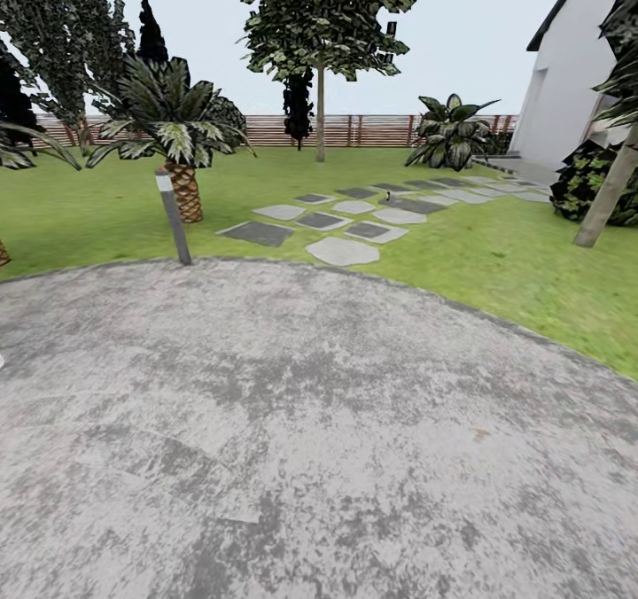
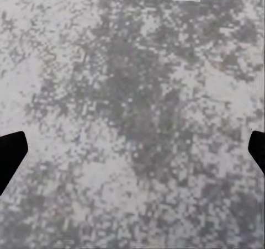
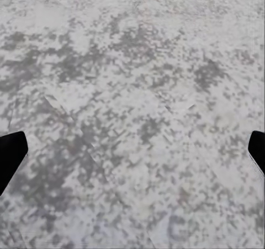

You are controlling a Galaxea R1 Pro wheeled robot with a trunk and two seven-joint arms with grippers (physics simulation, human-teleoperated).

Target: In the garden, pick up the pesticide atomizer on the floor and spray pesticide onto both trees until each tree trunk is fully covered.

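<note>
Paving of grey mottled stone (image 1: 301, 439) lies under the robot, and both wrist cameras look down on it. The left gripper (image 2: 132, 149) has its jaws wide apart, with only dark fingertips (image 2: 10, 152) at the two edges and bare stone between them. The right gripper (image 3: 132, 149) is the same, jaws apart and nothing held. I judge both hang empty because the robot is on its way and the pick-up is not yet begun.

One tree (image 1: 320, 23) with a straight pale trunk (image 1: 320, 112) stands well ahead of the jaws, on the lawn (image 1: 496, 253) near the slat fence (image 1: 372, 129). A second leaning trunk (image 1: 607, 193) stands ahead and to the right, beside a dark bush. A tiny dark thing (image 1: 387, 197) lies on the stepping stones (image 1: 341, 251); it may be the atomizer, but it is too small to tell. A short palm (image 1: 177, 129) and a post lamp (image 1: 173, 216) stand ahead on the left.

No label, brand or writing can be read anywhere.
</note>
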